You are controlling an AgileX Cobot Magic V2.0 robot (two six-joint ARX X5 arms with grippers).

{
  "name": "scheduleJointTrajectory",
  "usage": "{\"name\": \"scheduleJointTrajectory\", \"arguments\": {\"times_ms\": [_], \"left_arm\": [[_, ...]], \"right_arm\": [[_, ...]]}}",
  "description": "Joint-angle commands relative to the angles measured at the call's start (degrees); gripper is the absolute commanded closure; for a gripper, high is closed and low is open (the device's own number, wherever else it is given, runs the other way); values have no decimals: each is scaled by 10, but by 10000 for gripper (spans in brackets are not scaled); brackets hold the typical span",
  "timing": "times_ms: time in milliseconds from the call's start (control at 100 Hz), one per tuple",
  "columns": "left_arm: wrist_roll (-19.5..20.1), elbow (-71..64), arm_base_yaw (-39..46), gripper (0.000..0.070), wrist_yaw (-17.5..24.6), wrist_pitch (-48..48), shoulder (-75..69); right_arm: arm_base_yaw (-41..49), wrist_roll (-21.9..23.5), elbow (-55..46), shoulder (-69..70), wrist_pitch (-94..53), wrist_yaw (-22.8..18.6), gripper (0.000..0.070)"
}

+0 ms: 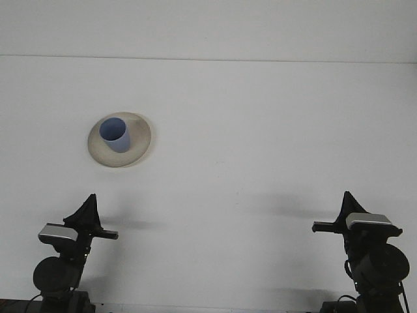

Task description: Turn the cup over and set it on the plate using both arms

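Note:
A light blue cup (116,134) stands upright, mouth up, on a round beige plate (138,145) at the left middle of the white table. My left gripper (87,214) sits low near the front left edge, well short of the plate and holding nothing. At the front right my right gripper (345,207) is also low, far from the cup and empty. From this angle I cannot make out whether either gripper is open or shut.
The white table (260,143) stretches back to a white wall (208,26). Only the plate with the cup stands on it.

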Motion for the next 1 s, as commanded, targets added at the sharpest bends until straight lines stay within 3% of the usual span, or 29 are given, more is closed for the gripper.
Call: {"name": "scheduleJointTrajectory", "arguments": {"times_ms": [0,990], "left_arm": [[7,-11,1,689,-2,14,-1],[4,-11,1,688,-2,19,-1]], "right_arm": [[1,1,7,2,8,2,697],[0,1,5,-5,8,2,697]]}}
